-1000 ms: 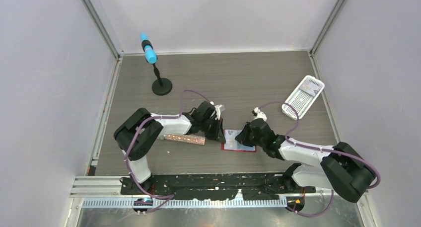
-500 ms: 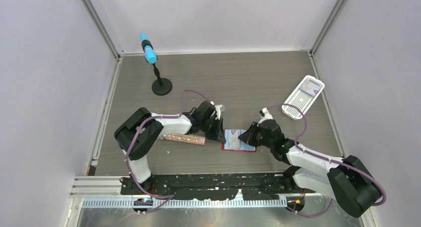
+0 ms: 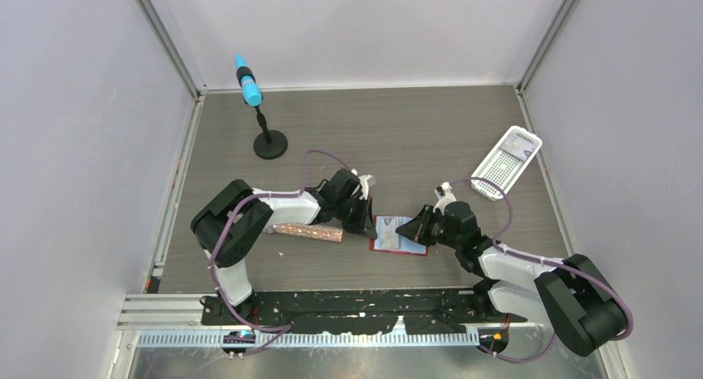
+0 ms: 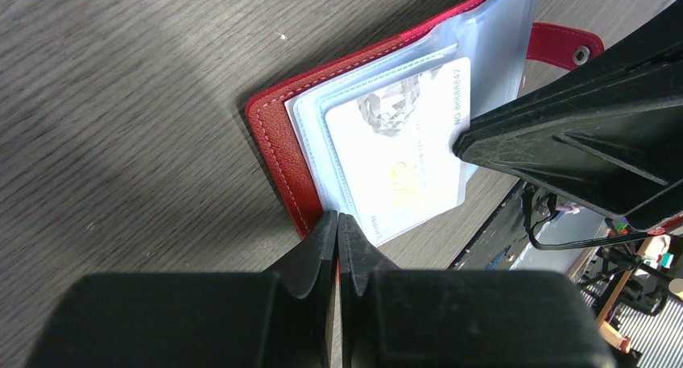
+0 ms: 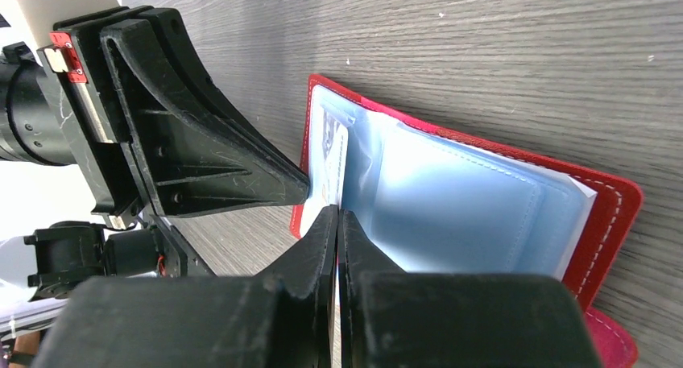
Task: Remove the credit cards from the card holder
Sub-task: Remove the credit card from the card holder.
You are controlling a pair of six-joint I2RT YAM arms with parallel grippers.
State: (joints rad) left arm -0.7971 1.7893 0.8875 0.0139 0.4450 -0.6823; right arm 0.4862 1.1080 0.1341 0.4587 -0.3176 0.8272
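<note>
Top view: two arms, one card holder point(image 3: 396, 240), one glittery tube point(image 3: 308, 231), one white perforated basket point(image 3: 506, 162), one microphone stand point(image 3: 264, 130) with a blue top. The card holder lies open on the table point(image 3: 398, 138) between the arms, near the front edge. The left gripper point(image 3: 367, 227) is at its left side, the right gripper point(image 3: 412, 228) at its right.

Left wrist view: red stitched cover, clear pale-blue sleeves, one strap with a snap. One credit card point(image 4: 403, 163) shows, white with a grey crest and printed digits, lying in the top sleeve. Left fingers are pressed together, tips on the holder's near corner. The right gripper's black tip touches the card's edge.

Right wrist view: right fingers are closed tight, tips at the sleeve seam beside the card. Cannot tell whether they pinch anything. Several blue pockets are fanned up.
</note>
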